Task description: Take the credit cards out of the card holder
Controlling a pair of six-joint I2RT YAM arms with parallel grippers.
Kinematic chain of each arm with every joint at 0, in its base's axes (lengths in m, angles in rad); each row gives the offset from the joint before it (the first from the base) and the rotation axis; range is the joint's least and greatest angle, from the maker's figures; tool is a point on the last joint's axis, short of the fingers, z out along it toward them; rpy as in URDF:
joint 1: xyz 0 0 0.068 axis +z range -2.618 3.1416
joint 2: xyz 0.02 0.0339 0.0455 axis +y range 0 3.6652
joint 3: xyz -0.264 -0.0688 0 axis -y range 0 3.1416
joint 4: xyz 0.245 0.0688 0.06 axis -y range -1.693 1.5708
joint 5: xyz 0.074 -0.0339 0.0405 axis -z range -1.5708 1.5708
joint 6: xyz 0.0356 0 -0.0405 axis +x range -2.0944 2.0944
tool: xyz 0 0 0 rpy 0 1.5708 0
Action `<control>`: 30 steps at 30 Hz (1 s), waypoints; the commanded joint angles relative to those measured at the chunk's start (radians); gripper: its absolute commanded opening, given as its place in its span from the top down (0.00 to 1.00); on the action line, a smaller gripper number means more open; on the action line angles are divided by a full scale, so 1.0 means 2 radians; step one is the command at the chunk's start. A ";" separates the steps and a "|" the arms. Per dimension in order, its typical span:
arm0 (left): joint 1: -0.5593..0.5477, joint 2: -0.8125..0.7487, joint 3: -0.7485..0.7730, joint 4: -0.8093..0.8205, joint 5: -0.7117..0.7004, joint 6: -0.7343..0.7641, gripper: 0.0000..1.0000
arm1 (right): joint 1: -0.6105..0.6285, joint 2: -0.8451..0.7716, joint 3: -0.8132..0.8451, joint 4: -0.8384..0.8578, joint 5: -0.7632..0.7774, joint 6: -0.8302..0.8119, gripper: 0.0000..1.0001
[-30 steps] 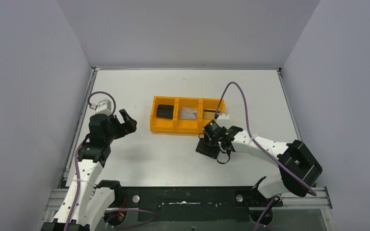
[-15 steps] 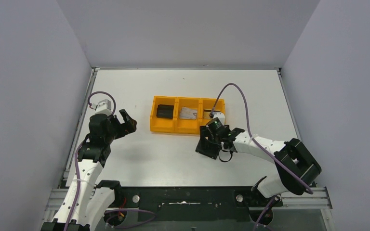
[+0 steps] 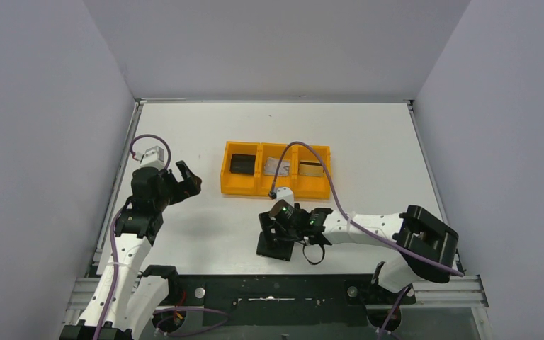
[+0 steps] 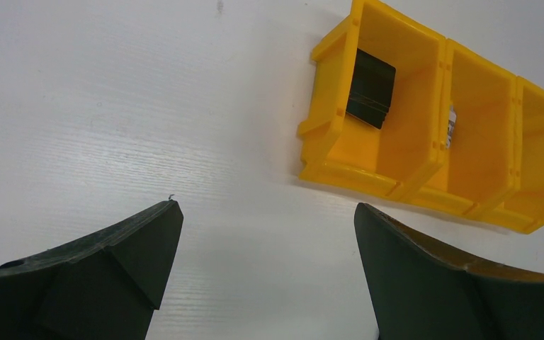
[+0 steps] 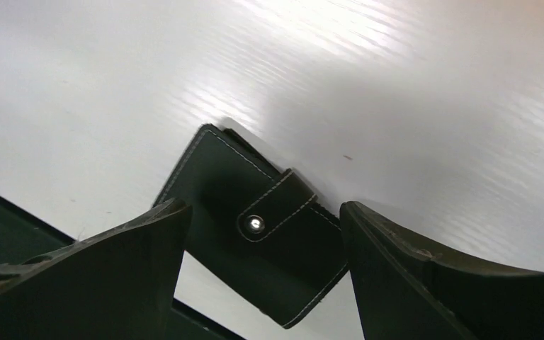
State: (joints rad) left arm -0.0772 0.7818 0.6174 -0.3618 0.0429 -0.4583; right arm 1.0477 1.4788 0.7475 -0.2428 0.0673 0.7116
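While the left gripper [image 4: 265,209] is hanging spread and empty, the right gripper [image 5: 262,209] is open astride the seemingly light, pliant card holder [image 5: 234,191], nearside of the orange tray [image 3: 255,188]

card holder [image 5: 216,177] before tray [image 3: 241,185], cards [image 3: 278,166] in tray

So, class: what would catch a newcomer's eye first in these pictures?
The orange tray mid-table, with a black block, a silvery card and a gold card in its three compartments. Then the right gripper near the front edge, straddling the closed black card holder.
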 commanded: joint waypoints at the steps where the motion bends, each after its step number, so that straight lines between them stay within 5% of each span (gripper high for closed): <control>1: 0.002 -0.001 0.007 0.024 0.007 0.007 0.05 | 0.029 0.013 0.066 -0.026 0.068 0.036 0.21; 16: 0.002 -0.007 0.010 0.017 0.002 0.005 0.04 | 0.080 0.070 0.103 -0.046 0.020 -0.146 0.01; 20: 0.002 -0.015 0.007 0.019 -0.002 0.004 0.04 | 0.081 0.070 0.098 -0.043 0.016 -0.174 0.02; 25: 0.002 -0.012 0.007 0.020 -0.002 0.004 0.04 | 0.077 0.076 0.088 -0.045 0.054 -0.159 0.02; 30: 0.002 -0.008 0.008 0.020 0.001 0.004 0.04 | 0.047 0.081 0.062 -0.054 0.122 -0.049 0.03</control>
State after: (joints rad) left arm -0.0772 0.7670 0.6174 -0.3626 0.0425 -0.4587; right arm 1.1942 1.6321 0.9115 -0.3187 0.1555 0.4629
